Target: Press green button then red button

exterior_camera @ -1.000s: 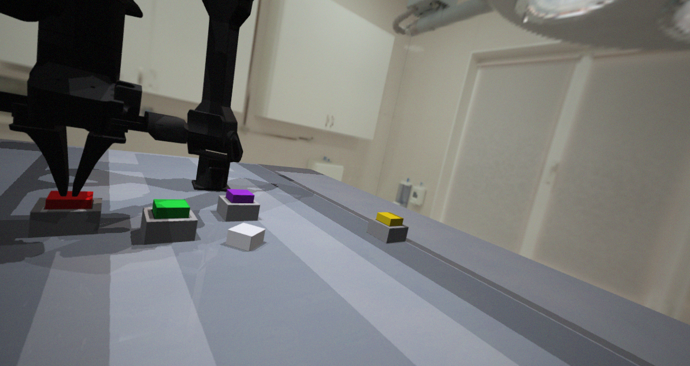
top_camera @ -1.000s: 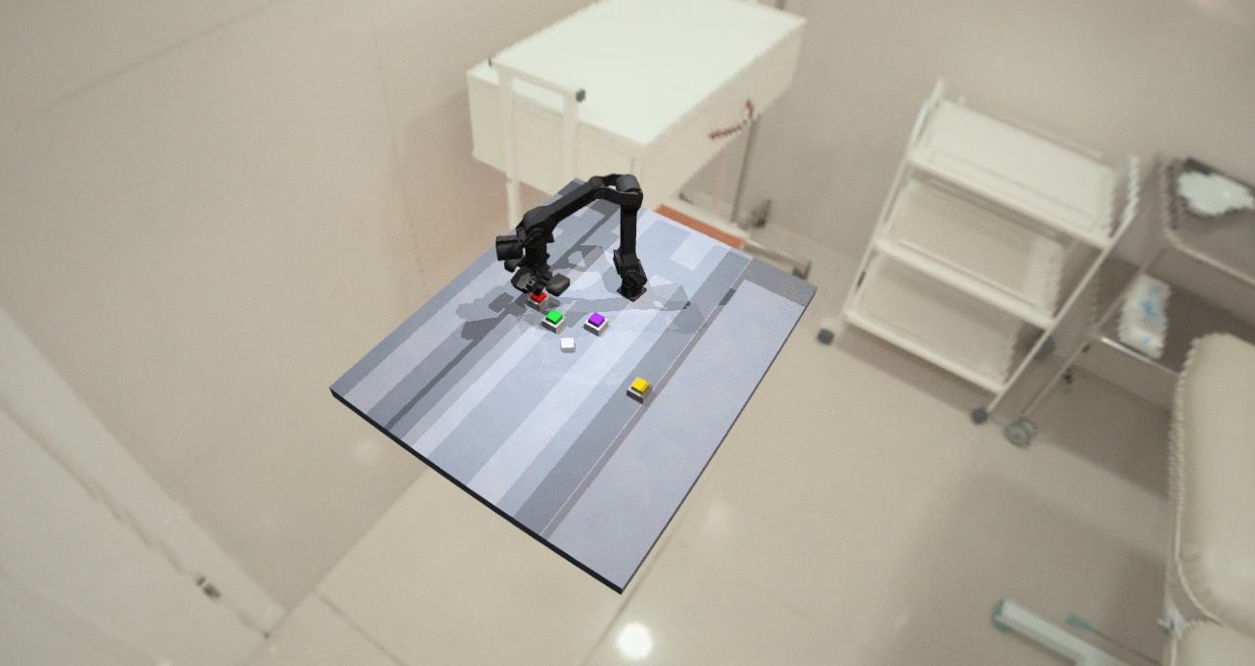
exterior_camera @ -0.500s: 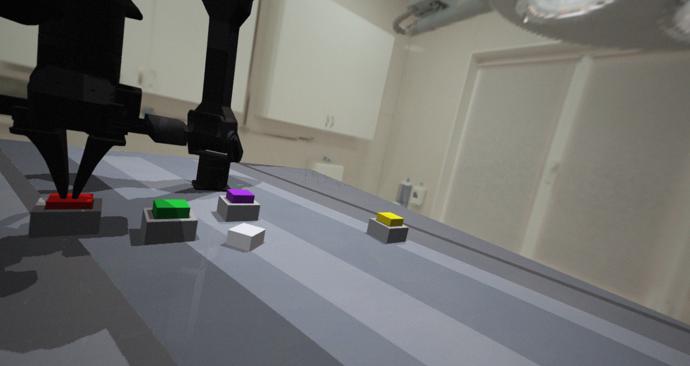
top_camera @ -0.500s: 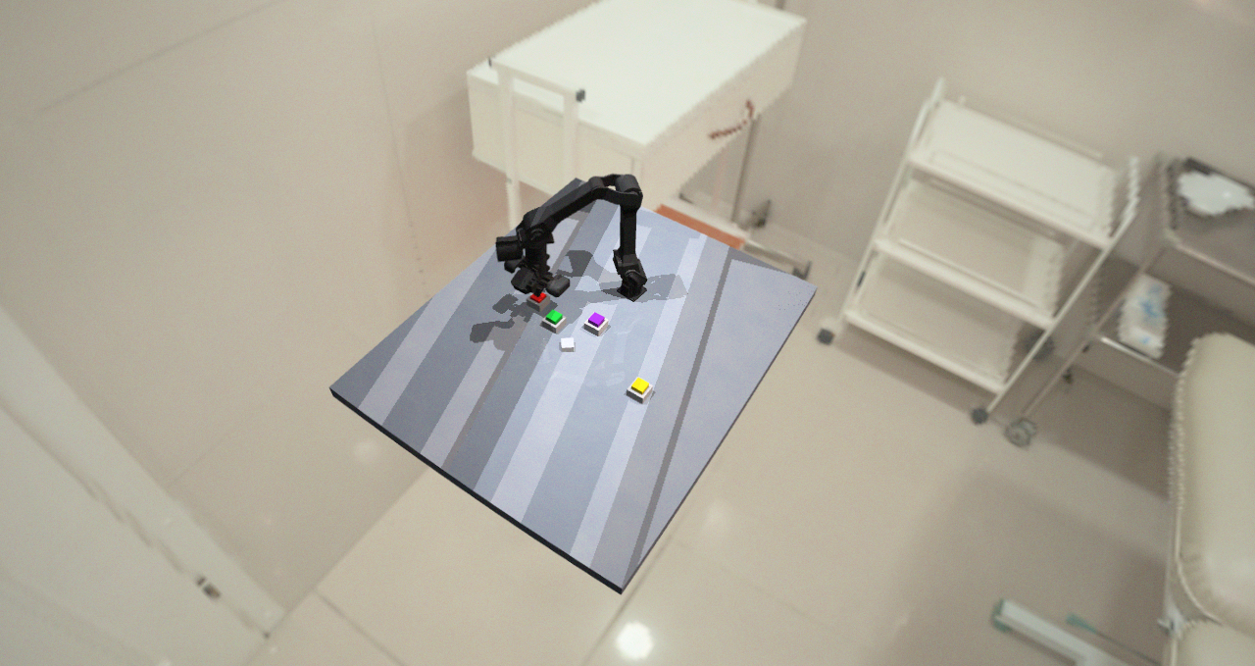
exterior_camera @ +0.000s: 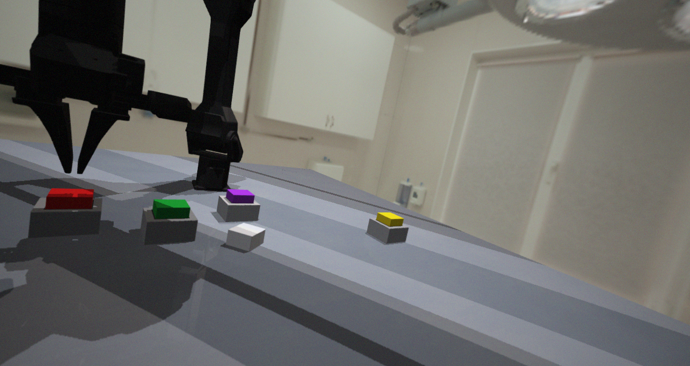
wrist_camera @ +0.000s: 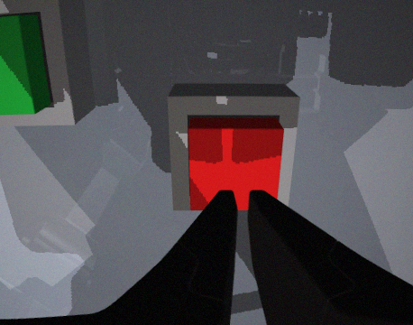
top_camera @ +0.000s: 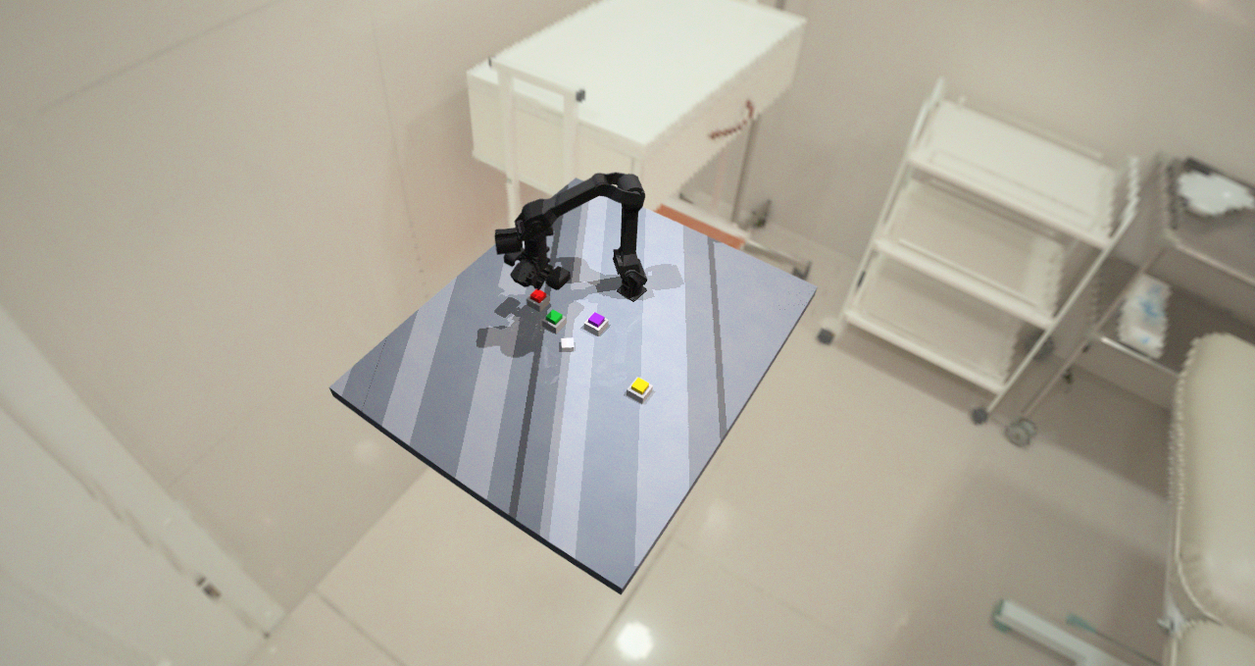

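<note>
The claw (exterior_camera: pixel 70 171) is held closed and empty just above the red button (exterior_camera: pixel 69 198), apparently not touching it.

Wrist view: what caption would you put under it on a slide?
Nearly shut, empty gripper poised just above the red button, with the green button off to the side.
</note>
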